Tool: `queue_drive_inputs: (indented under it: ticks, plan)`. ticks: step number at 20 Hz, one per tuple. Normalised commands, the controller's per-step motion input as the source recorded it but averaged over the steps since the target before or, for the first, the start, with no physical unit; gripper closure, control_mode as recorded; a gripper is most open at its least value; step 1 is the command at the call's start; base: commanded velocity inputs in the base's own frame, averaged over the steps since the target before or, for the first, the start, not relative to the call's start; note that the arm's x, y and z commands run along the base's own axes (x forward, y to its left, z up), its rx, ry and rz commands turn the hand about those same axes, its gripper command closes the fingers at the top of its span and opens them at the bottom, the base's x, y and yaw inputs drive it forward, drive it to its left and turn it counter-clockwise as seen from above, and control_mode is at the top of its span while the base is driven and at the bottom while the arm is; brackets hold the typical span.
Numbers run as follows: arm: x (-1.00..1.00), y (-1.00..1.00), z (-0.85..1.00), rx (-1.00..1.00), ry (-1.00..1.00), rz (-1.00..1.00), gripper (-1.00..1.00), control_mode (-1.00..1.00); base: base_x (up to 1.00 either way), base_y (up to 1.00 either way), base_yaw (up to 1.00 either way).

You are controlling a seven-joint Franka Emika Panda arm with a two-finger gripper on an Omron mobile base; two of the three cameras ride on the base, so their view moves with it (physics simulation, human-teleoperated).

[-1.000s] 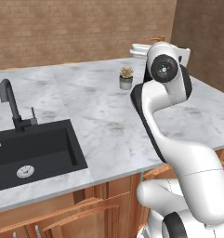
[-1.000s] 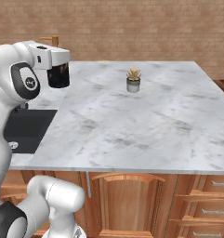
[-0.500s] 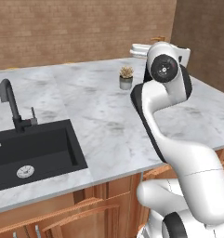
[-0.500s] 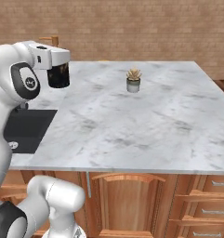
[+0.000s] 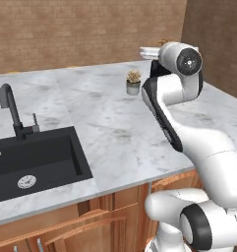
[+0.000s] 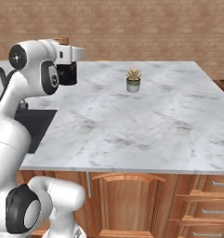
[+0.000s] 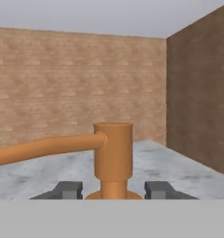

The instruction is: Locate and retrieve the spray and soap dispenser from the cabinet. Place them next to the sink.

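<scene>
My gripper is shut on the soap dispenser, whose bronze pump top stands upright between the fingertips with its spout pointing left. From the right base view the gripper hovers above the marble counter, to the right of the sink. The dispenser's black body hangs below the hand and its bronze top shows above it. In the left base view the gripper is mostly hidden behind the arm's wrist. The black sink with its arched faucet lies at the left. The spray is out of view.
A small potted plant stands on the grey-white marble counter beyond the gripper. Brick walls close the room behind. Wooden doors and drawers run under the counter's front edge.
</scene>
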Motion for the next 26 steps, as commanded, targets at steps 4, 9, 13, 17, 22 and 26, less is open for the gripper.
queue_drive_inputs:
  ticks: [4,9,13,17,22,26]
  plan:
    - [0.62,-0.10,-0.43,0.00,0.09,0.38,1.00,-1.00,0.00,0.00,0.00]
    - [0.38,-0.04,-0.44,-0.01,-0.01,0.44,1.00,-1.00,0.00,0.00,0.00]
    - [0.28,0.00,-0.41,0.00,-0.06,0.47,1.00,-1.00,0.00,0.00,0.00]
    - [0.12,0.00,-0.41,-0.01,-0.05,0.50,1.00,-1.00,0.00,0.00,0.00]
    - [0.00,0.00,-0.35,-0.02,0.00,0.50,1.00,-1.00,0.00,0.00,0.00]
    - [0.00,0.00,-0.38,0.00,0.00,0.50,1.00,-1.00,0.00,0.00,0.00]
